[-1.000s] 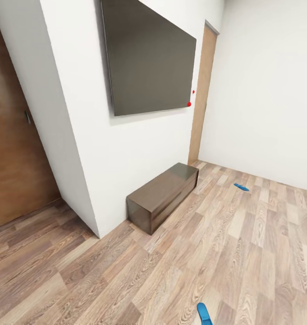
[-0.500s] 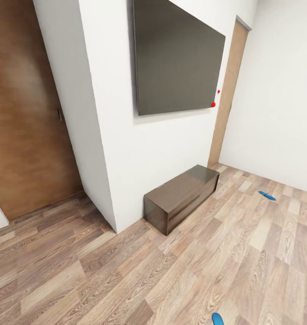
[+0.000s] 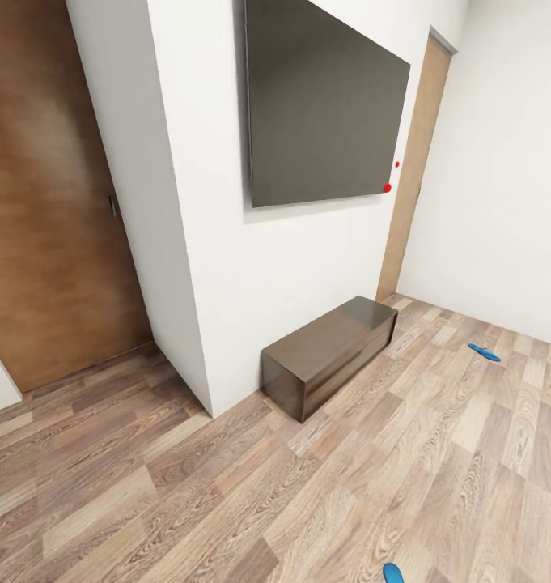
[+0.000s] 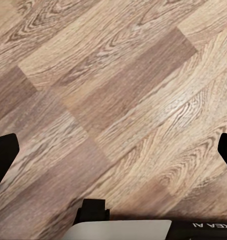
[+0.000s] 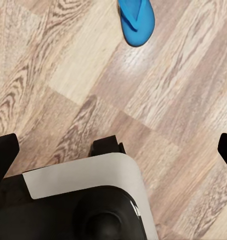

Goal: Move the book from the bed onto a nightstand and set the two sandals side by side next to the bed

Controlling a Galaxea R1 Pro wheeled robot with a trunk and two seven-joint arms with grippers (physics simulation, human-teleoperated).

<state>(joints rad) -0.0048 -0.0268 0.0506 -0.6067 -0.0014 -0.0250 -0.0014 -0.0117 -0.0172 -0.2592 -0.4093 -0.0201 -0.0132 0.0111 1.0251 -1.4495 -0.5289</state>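
Note:
One bright blue sandal (image 3: 483, 352) lies flat on the wood floor at the far right, near the white wall. The second sandal (image 3: 393, 573) peeks in at the head view's lower edge, close to me; the right wrist view shows this sandal (image 5: 136, 17) on the planks ahead of my base. My right gripper (image 5: 113, 150) is open above bare floor, a little short of that sandal. My left gripper (image 4: 113, 152) is open too, with only floor planks between its fingers. The book, the bed and the nightstand are out of view.
A long dark bench (image 3: 332, 352) stands against the white wall under a big dark screen (image 3: 324, 109). A brown door (image 3: 48, 210) is at the left, a lighter door (image 3: 413, 162) in the far corner. My white base (image 5: 88, 185) shows below the right gripper.
The camera has turned left: bench, screen and both sandals sit further right in the picture, and more of the brown door shows. Nothing on the floor has itself moved.

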